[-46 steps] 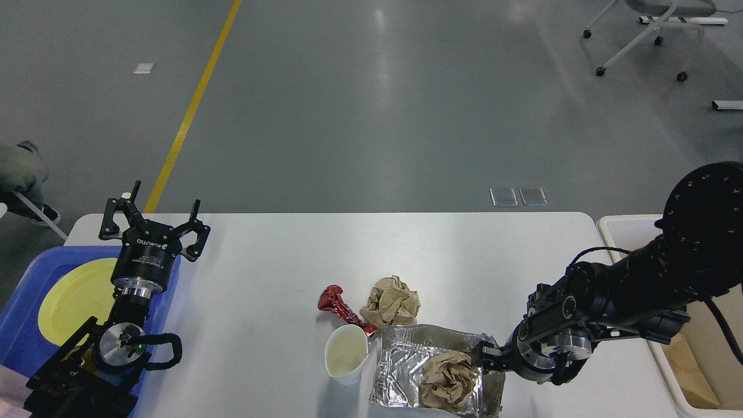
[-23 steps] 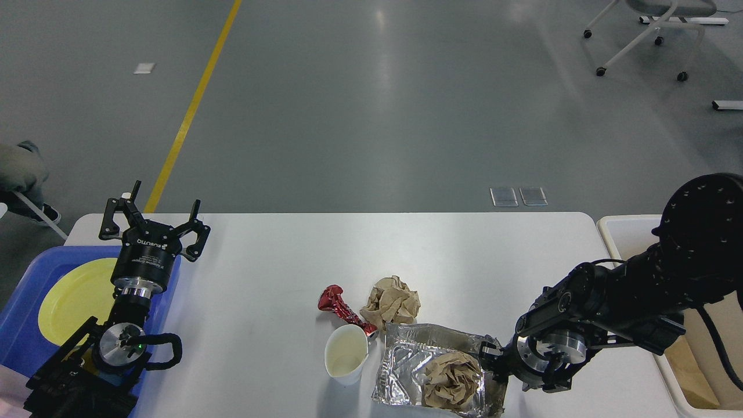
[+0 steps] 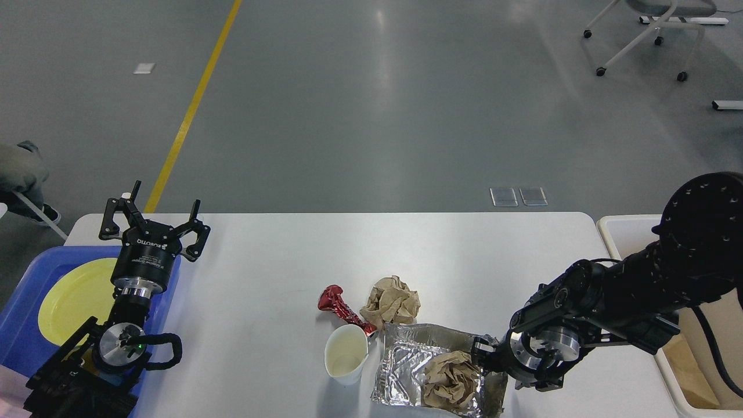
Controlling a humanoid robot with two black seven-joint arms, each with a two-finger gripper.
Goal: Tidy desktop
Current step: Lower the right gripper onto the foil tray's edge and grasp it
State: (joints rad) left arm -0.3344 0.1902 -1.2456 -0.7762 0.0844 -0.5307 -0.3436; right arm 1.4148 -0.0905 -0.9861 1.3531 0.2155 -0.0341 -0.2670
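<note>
Head view shows you the right gripper at the foil tray's rim, jaws unreadable; left gripper spread empty by the desktop edge.

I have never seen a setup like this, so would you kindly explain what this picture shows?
This view is from a humanoid robot's own head, looking down at a white desktop it is tidying. Its left gripper hovers open over a blue tray holding a yellow plate. Its right gripper reaches a foil container with crumpled brown paper inside; I cannot tell whether it grips. Nearby lie a paper cup, a red wrapper and another paper ball. A cream bin stands right.
</note>
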